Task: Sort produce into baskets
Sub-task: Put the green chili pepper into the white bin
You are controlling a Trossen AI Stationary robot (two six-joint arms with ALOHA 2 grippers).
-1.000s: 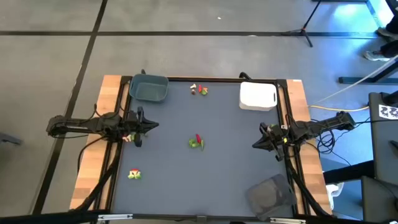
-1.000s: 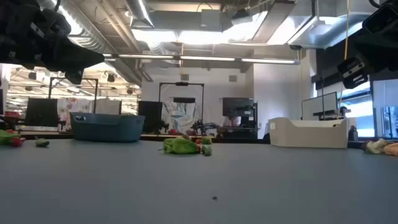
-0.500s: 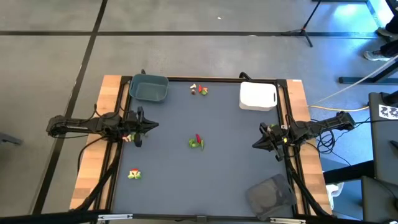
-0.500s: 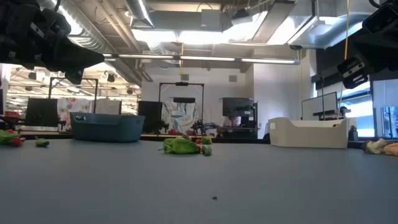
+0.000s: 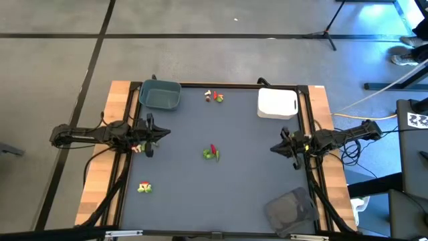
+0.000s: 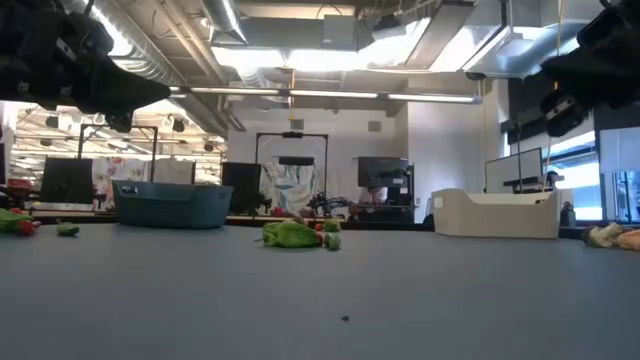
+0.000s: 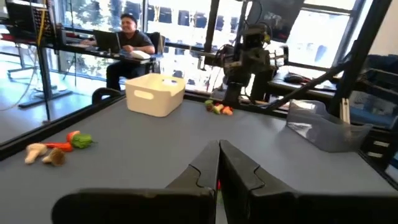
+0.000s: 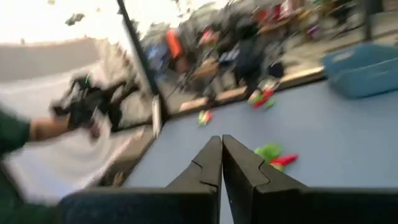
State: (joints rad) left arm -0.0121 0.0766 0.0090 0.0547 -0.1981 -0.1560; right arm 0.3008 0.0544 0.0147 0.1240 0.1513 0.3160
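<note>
The left gripper (image 7: 219, 163) shows its two dark fingers (image 7: 202, 168) pressed together with no gap and nothing between them, raised above the grey bench (image 7: 143, 149). Ahead, near the far edge of the bench, stands the white tub (image 7: 155, 94). Just beyond it, the right arm (image 7: 249, 59) rises dark at that far edge, and a small cluster of green and red produce (image 7: 217, 109) lies at its base. The dark grey tray (image 7: 320, 127) sits toward a far corner. Another little group, a tan mushroom, a red piece and a green piece (image 7: 55, 146), lies close to a side edge. Behind the glass a person (image 7: 127, 43) sits at a desk.
</note>
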